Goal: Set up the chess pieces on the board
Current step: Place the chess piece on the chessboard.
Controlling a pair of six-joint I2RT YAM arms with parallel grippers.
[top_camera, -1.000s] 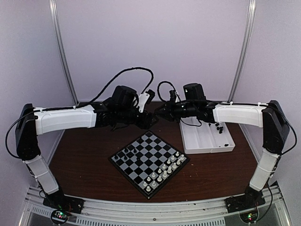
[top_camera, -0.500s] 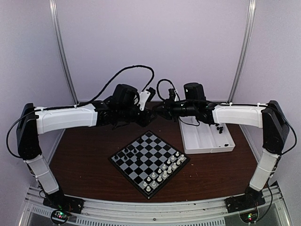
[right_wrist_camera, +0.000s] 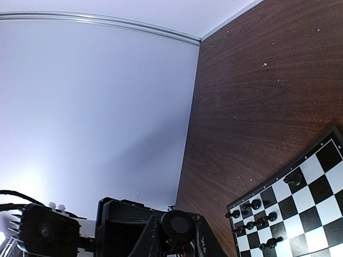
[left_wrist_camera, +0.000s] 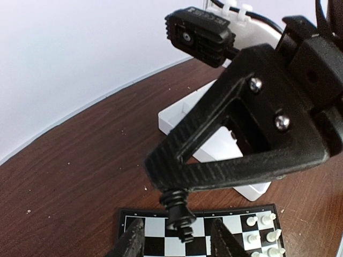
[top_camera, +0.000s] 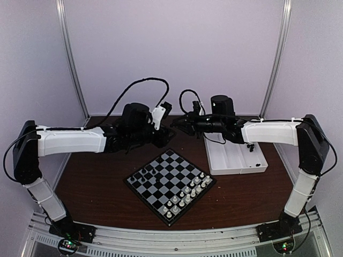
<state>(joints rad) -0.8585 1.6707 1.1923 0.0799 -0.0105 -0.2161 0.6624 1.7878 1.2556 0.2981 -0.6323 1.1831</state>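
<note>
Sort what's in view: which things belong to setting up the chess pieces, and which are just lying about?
Job: board; black and white chess pieces on it; spare black pieces in the white tray; one black piece in the right gripper.
Lying about: the white tray itself.

Two arms are in view, the left arm (top_camera: 69, 140) and the right arm (top_camera: 268, 131). That makes two grippers, the left gripper (left_wrist_camera: 178, 242) and the right gripper (right_wrist_camera: 178, 242), with two fingers each. One black chessman (left_wrist_camera: 181, 217) sits between the right fingers. One board (top_camera: 161, 184) lies below both pairs of fingers. On it, to the right of the right fingers in the right wrist view, are about nine black chessmen (right_wrist_camera: 255, 204) (one seems to lie flat), plus, in the top view, two rows of white chessmen (top_camera: 187, 193) too small to tally. One white tray (top_camera: 225, 158) lies beyond the left fingers, holding a few more black pieces (top_camera: 250, 144), too small to count.
</note>
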